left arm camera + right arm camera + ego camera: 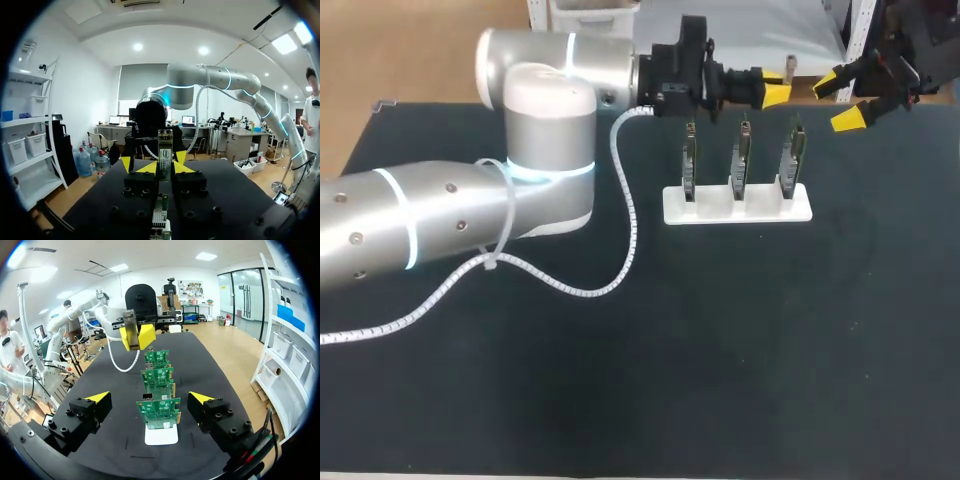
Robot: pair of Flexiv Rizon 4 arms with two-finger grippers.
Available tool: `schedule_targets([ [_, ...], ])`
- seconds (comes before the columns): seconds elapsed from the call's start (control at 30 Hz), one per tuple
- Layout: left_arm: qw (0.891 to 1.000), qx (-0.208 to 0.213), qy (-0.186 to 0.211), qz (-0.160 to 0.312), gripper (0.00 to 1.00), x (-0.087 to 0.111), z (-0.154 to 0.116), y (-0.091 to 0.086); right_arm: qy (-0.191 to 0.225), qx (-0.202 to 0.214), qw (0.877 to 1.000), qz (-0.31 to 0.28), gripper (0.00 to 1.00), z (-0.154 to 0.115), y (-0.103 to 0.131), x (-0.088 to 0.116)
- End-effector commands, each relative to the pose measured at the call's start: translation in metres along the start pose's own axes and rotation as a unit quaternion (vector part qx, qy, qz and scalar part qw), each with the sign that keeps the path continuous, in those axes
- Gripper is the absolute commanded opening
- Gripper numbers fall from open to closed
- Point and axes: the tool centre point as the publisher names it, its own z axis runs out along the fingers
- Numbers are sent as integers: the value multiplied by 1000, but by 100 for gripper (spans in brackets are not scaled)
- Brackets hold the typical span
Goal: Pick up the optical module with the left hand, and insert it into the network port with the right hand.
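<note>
The optical module (165, 150), a slim metal-and-green stick, stands upright between the yellow tips of my left gripper (165, 167), which is shut on it. In the head view that gripper (775, 94) hangs behind the row of three green circuit boards (742, 156) standing in a white holder (737, 208). My right gripper (840, 102) is at the far right, open and empty, facing the left one. In its own view the right gripper (150, 400) straddles the line of boards (158, 410), with the left gripper (136, 336) nearer than the farthest board.
A white coiled cable (620, 190) loops from the left arm (440, 215) across the black table (720, 360). The left arm's elbow fills the table's left side. The table's far edge runs just behind both grippers.
</note>
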Motion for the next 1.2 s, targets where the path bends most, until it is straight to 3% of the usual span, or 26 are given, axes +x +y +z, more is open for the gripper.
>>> schedule_targets([
  [0.03, 1000, -13, 0, 6, 0, 3, 5, -7, 0, 2, 1000, 0, 100, 0, 2, 0],
  [0.17, 999, -24, 14, 21, 0, 6, 12, -7, 0, 2, 1000, 0, 100, 0, 2, 0],
  [1.2, 999, -34, 26, 2, 0, 28, 36, 11, 0, 2, 1000, 0, 100, 0, 2, 0],
])
